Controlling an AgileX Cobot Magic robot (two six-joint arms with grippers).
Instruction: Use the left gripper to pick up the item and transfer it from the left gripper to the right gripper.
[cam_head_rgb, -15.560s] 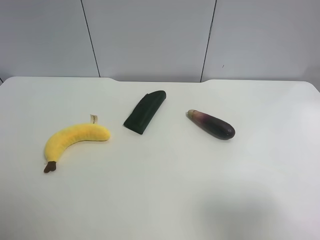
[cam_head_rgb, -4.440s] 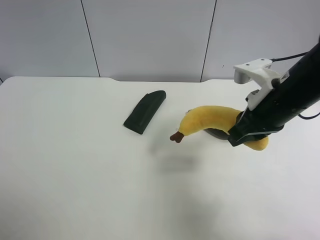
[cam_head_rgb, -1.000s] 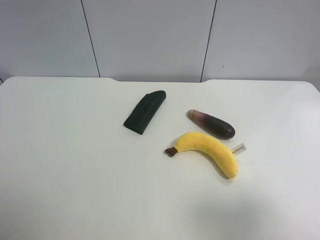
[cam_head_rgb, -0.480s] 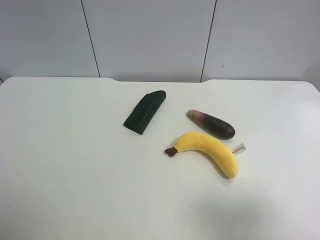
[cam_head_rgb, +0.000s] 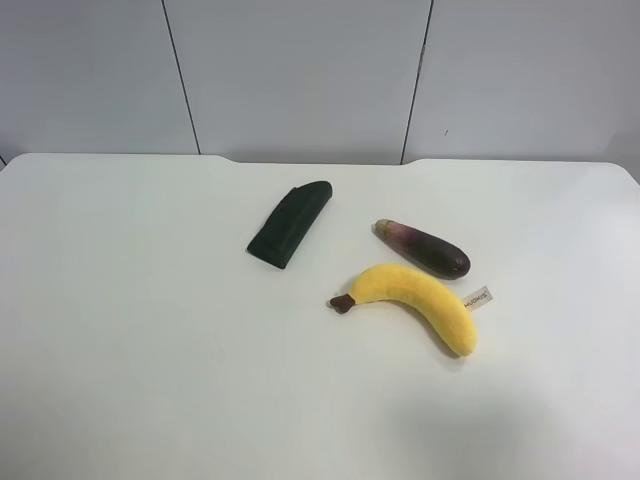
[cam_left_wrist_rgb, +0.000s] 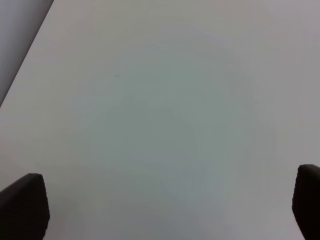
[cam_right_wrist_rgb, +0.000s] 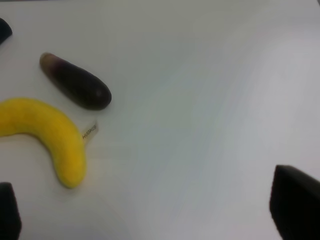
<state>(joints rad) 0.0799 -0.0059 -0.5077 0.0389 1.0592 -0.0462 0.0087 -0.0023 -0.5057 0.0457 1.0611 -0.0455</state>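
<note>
The yellow plush banana (cam_head_rgb: 420, 298) lies free on the white table (cam_head_rgb: 150, 330), right of centre, its brown stem tip pointing left and its white tag at the right. It also shows in the right wrist view (cam_right_wrist_rgb: 50, 135). No arm shows in the exterior high view. My right gripper (cam_right_wrist_rgb: 150, 220) is open and empty, its fingertips (cam_right_wrist_rgb: 295, 205) wide apart above bare table, away from the banana. My left gripper (cam_left_wrist_rgb: 165, 207) is open and empty over bare table; its fingertips (cam_left_wrist_rgb: 25, 205) stand far apart.
A dark purple eggplant (cam_head_rgb: 423, 248) lies just behind the banana, also in the right wrist view (cam_right_wrist_rgb: 76, 88). A dark green cucumber (cam_head_rgb: 289, 224) lies near the table's middle back. The table's far edge meets a grey panelled wall (cam_head_rgb: 300, 70).
Earlier the banana lay at the left, then the arm with the white bracket held it by the eggplant. In the last second nothing on the table has moved.
</note>
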